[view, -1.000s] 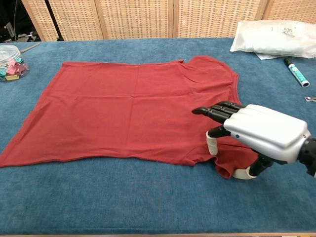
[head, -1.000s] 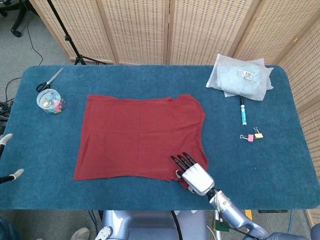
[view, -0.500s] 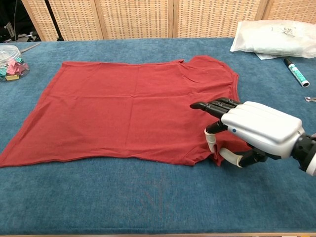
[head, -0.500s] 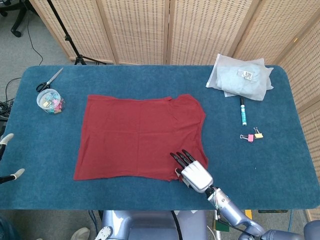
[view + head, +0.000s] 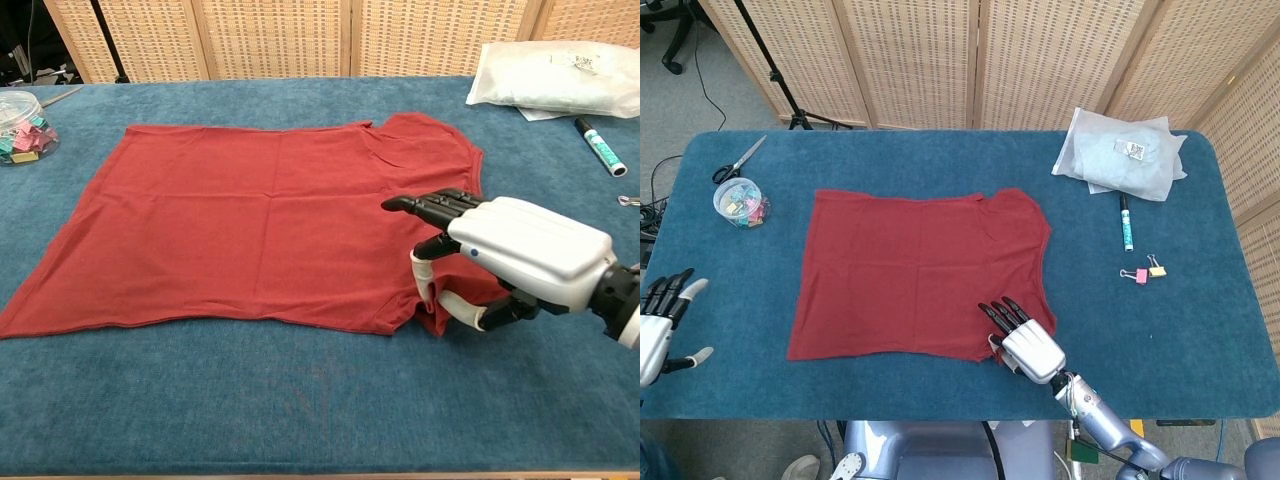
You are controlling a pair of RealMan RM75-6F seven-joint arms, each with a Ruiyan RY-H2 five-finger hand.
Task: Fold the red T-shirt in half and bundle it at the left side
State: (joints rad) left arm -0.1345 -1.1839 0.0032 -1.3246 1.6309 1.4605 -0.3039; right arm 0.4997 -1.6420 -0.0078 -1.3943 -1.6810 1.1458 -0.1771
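**Right hand at the shirt's near sleeve**

Here the red T-shirt (image 5: 923, 273) lies spread flat in the middle of the desk (image 5: 1200, 340), its hem toward the left edge and its collar toward the right. The right hand (image 5: 500, 258) sits at the shirt's near right corner, by the front edge of the desk; its dark fingers (image 5: 432, 204) reach out over the cloth while the thumb hooks under the sleeve edge, so a bit of fabric is pinched and lifted there (the chest view shows this best). The left hand (image 5: 660, 320) hangs at the desk's left edge, well apart from the shirt, fingers spread and holding nothing.

Near the far left corner lie scissors (image 5: 738, 160) and, just beside them, a clear tub of clips (image 5: 739, 201). Toward the far right corner rests a white plastic package (image 5: 1123, 153), with a marker (image 5: 1125, 222) and two binder clips (image 5: 1144, 269) nearer the front.
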